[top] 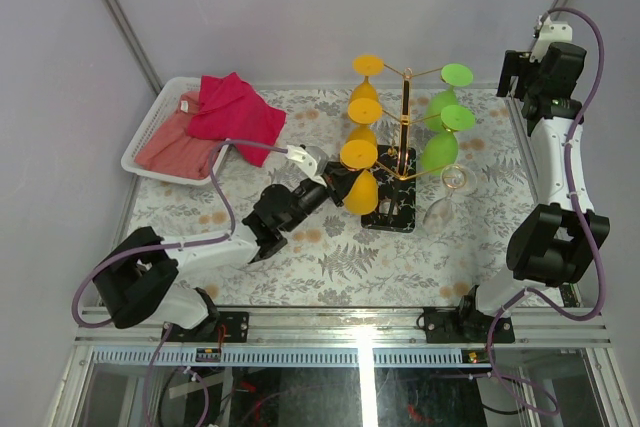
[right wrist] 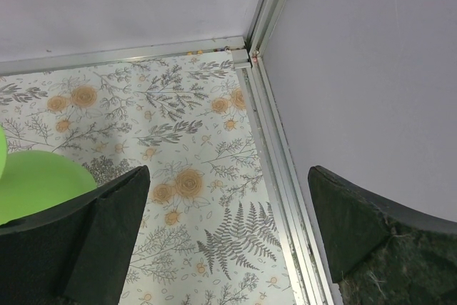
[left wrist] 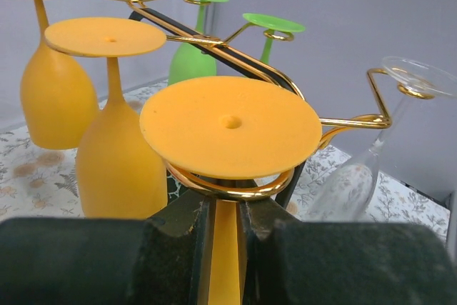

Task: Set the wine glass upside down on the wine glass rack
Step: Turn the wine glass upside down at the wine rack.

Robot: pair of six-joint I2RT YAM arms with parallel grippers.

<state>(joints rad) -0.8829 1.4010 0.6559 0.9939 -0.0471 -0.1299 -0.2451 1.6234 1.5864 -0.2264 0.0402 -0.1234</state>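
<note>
Upside down, wine glass (left wrist: 230,126), left pincer (left wrist: 226,213) clamped

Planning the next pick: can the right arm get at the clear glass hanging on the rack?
Probably yes. The clear glass hangs on the right side of the rack, toward that arm; the right pincer is open, nothing stands between. The left pincer grips an orange glass on the opposite side.

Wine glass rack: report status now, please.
Left jaws shut on orange wine glass stem; foot on a curled arm of wine glass rack. Right jaws open, far right. No obstruction seen.
</note>
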